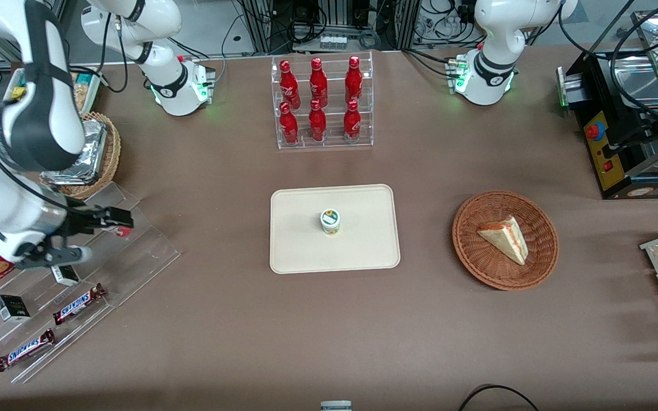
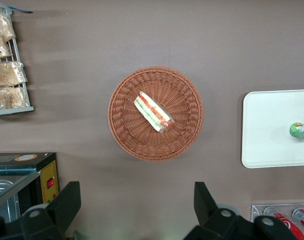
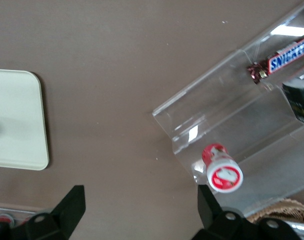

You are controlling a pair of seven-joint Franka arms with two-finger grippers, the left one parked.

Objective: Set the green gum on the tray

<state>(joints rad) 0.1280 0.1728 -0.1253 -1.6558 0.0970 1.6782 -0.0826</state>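
gum: green gum point(image 1: 330, 221) is standing upright on the tray point(image 1: 300, 251), roughly mid-tray, lid up. Also visible at the edge of the left wrist view point(image 2: 301, 131).
tray: cream, flat on the brown table point(image 1: 420, 319), between the bottle rack point(image 1: 322, 103) and the front camera.
gripper: right arm's gripper point(image 1: 115, 220) is over the clear stepped shelf point(image 1: 135, 251) at the working arm's end of the table, well apart from the tray. Fingers spread wide w/ nothing between them (wrist cam shows both fingers point(image 3: 67, 207) apart).
red one: red gum point(image 3: 221, 167) sits on the shelf just under the gripper, leave it alone.
status: looks done imo, gum's on the tray, nothing left to carry.
how to finish well: lift straight up & clear, don't drop toward the red gum or clip the shelf edge, keep the arm away from the tray so the gum doesn't tip.
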